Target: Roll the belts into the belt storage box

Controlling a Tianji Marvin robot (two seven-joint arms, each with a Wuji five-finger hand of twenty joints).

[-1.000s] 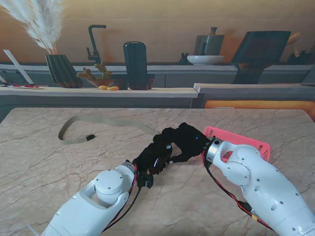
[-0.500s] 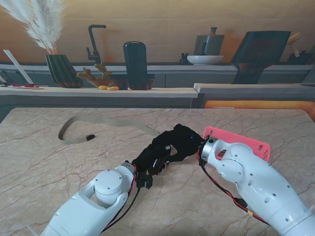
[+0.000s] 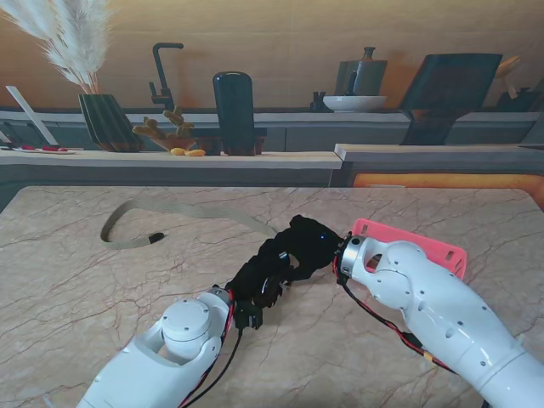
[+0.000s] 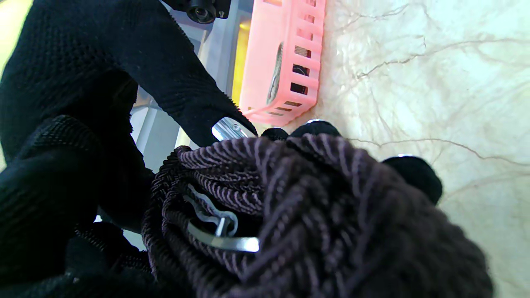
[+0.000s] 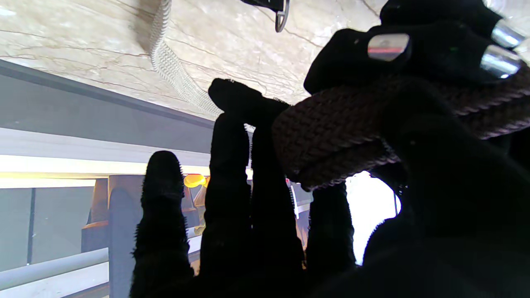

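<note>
A dark purple braided belt point(image 4: 314, 215) is wound into a roll with its metal buckle point(image 4: 223, 240) tucked in the coil. My left hand point(image 3: 257, 285) is shut on it, fingertips point(image 4: 414, 174) wrapped over the far side. My right hand point(image 3: 310, 242) presses against the same roll point(image 5: 339, 128), its fingers point(image 5: 232, 186) on one side and the thumb on the other. The two black-gloved hands meet mid-table. The pink belt storage box point(image 3: 416, 245) lies just right of the hands, partly behind my right wrist. A beige belt point(image 3: 170, 214) lies unrolled, far left.
The beige belt's dark buckle end point(image 3: 155, 238) rests on the marble at the left. Something grey shows through the slots of the pink box point(image 4: 285, 62). Beyond the table's far edge point(image 3: 272, 189) runs a counter with a vase, a dark bottle and bowls.
My right hand has slid left and closed in over the roll and my left hand. My left arm has drawn slightly nearer to me. The beige belt has not moved.
</note>
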